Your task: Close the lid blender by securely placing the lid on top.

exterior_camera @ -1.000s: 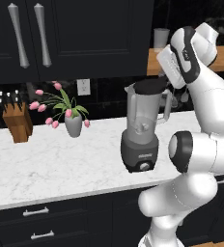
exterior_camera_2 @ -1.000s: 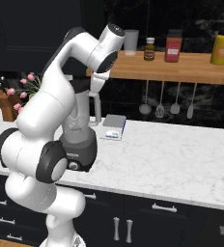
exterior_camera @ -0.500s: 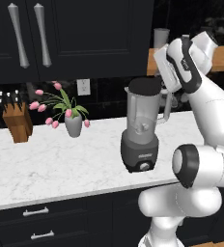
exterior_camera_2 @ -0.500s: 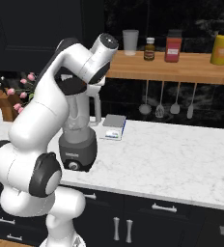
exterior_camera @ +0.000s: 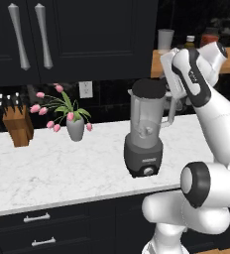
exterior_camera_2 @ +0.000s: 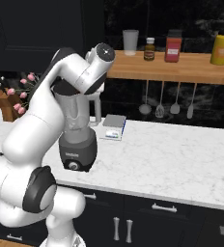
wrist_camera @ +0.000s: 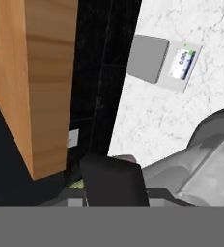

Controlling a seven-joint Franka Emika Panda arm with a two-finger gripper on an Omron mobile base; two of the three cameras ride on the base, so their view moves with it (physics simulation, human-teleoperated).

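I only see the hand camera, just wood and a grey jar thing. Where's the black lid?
Observer: In the left base view the lid sits on top of the blender jar.
Operator: What's next to the blender?
Observer: A vase of pink tulips stands on the counter, to its left in that view.
Operator: What's up on the wood?
Observer: That's the shelf; it carries a white cup and a yellow canister, among others.
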